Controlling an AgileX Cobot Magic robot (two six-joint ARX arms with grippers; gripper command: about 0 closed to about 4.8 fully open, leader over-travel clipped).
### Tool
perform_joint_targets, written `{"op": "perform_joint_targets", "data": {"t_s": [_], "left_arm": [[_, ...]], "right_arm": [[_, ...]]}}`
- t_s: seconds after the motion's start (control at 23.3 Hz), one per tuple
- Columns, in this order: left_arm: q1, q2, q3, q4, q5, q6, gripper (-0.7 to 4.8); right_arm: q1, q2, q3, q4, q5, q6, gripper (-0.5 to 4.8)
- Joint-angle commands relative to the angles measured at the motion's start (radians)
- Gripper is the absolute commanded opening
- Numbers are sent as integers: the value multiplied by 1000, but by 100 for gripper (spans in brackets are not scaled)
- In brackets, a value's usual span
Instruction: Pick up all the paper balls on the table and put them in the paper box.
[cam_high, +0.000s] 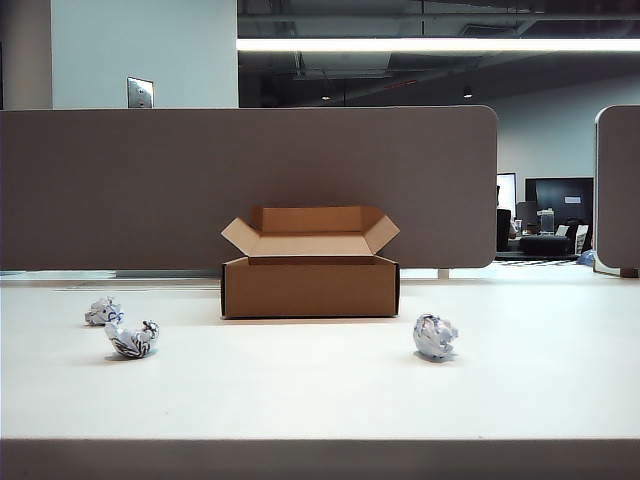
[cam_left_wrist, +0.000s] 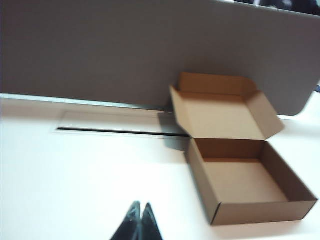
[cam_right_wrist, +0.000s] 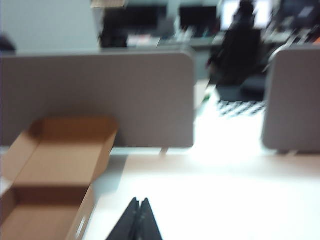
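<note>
Three paper balls lie on the off-white table (cam_high: 320, 400) in the exterior view: two at the left (cam_high: 103, 311) (cam_high: 133, 339) and one at the right (cam_high: 434, 336). Between them, toward the back, stands the open brown paper box (cam_high: 310, 285) with its flaps spread. Neither arm appears in the exterior view. My left gripper (cam_left_wrist: 140, 205) is shut with nothing in it, above bare table to the left of the box (cam_left_wrist: 250, 185), whose inside is bare. My right gripper (cam_right_wrist: 139, 201) is also shut and holds nothing, to the right of the box (cam_right_wrist: 45, 200). No paper ball shows in either wrist view.
A grey-brown partition panel (cam_high: 250, 185) runs behind the box, with a second panel (cam_high: 618, 190) at the far right. A long dark cable slot (cam_left_wrist: 115, 132) lies in the table in front of the partition. The table's front edge (cam_high: 320, 440) is near the camera.
</note>
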Motion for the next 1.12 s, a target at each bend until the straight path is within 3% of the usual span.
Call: {"op": "perform_joint_targets", "data": {"t_s": [0.04,0.13,0.3,0.69,0.73,0.77,0.82,0.9,0.94,1.03,1.07,1.12], "left_arm": [[-1,100,86,6,60,66,-6],[-1,164,134,-26,66,97,-6],[-2,311,225,-55,69,174,-6],[-2,642,321,-38,53,195,-6],[-1,711,333,-29,53,197,-4],[-1,739,337,-23,53,203,3],[-1,766,340,-16,55,213,22],[-2,822,341,17,59,214,91],[-1,854,341,41,78,212,122],[1,936,341,112,126,165,138],[1,966,343,129,126,152,175],[1,1010,355,130,124,150,265]], "right_arm": [[2,105,84,-124,-100,3,-5],[15,157,117,-169,-146,0,-5],[98,245,125,-180,-139,-56,-5],[229,460,125,-280,-138,-61,-5],[246,492,125,-290,-139,-71,30],[250,504,125,-290,-140,-82,100],[254,517,125,-291,-140,-87,220],[266,534,125,-296,-140,-86,401],[272,541,125,-298,-141,-86,431],[291,562,125,-298,-142,-85,433],[298,570,126,-296,-142,-81,434],[314,584,126,-296,-137,-39,442]]}}
